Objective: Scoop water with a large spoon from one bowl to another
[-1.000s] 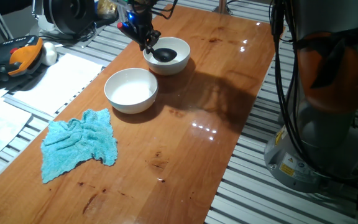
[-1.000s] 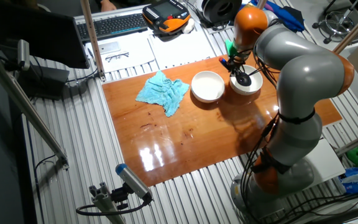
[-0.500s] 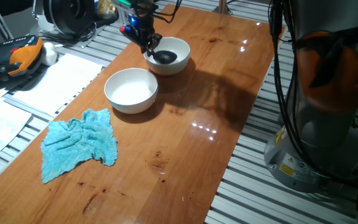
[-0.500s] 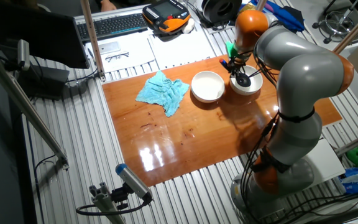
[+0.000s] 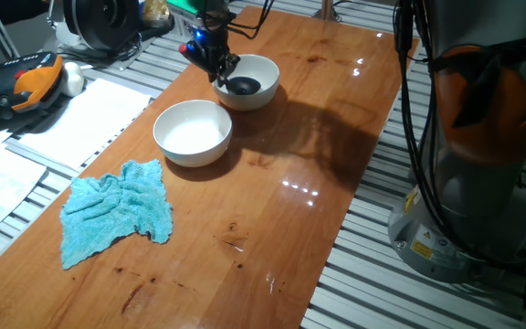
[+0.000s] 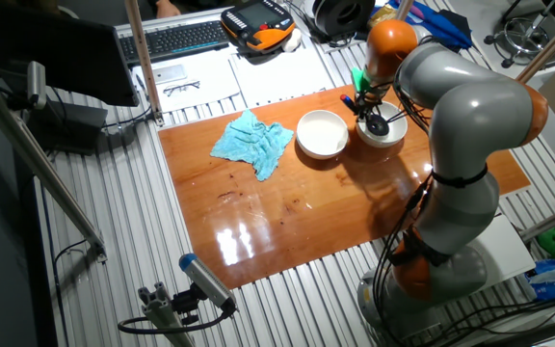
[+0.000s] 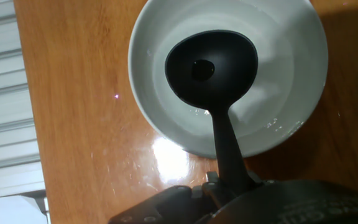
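The large spoon, a black ladle [image 7: 211,68], has its round cup inside the white far bowl [image 5: 265,69], over the bowl's middle in the hand view. My gripper [image 5: 219,66] is shut on its thin handle [image 7: 225,143] at that bowl's left rim. In the other fixed view the gripper [image 6: 365,104] stands over the same bowl [image 6: 393,136]. Water [image 7: 272,93] lies in this bowl [image 7: 142,93], showing only as faint glints. The second white bowl [image 5: 193,132] sits nearer and to the left, apart from the gripper; its contents cannot be made out.
A crumpled blue cloth [image 5: 117,212] lies on the wooden table [image 5: 299,137] in front of the bowls. Papers [image 5: 80,119] and an orange pendant [image 5: 26,84] sit off the table's left edge. The robot's base [image 5: 482,137] stands at the right.
The gripper has sunk slightly. The cup stays inside the far bowl.
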### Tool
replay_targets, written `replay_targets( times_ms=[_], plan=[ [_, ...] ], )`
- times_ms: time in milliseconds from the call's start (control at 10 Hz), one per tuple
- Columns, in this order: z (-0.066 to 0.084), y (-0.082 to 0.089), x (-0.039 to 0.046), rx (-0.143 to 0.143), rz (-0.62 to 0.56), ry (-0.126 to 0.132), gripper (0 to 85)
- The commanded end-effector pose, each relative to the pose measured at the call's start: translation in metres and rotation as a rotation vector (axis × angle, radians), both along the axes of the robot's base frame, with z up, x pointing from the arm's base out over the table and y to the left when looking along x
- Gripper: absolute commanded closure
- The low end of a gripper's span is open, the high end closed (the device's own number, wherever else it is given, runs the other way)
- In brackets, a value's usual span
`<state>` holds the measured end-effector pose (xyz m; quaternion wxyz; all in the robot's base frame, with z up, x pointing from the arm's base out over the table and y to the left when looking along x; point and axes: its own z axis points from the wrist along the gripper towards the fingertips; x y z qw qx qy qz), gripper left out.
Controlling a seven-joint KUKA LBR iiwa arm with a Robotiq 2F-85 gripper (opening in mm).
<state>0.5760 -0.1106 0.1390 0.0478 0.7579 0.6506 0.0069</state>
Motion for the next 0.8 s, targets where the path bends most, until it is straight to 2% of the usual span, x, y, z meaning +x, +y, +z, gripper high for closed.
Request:
replay_targets(
  times_ms=[0, 300, 700],
  plan=[
    [-0.0017, -0.0007, -0.0002, 0.002, 0.003, -0.001, 85.0],
    [-0.0075, -0.0022, 0.0005, 0.003, 0.016, -0.01, 85.0],
    [-0.0109, 0.0004, 0.0019, 0.01, 0.017, -0.037, 85.0]
  ],
)
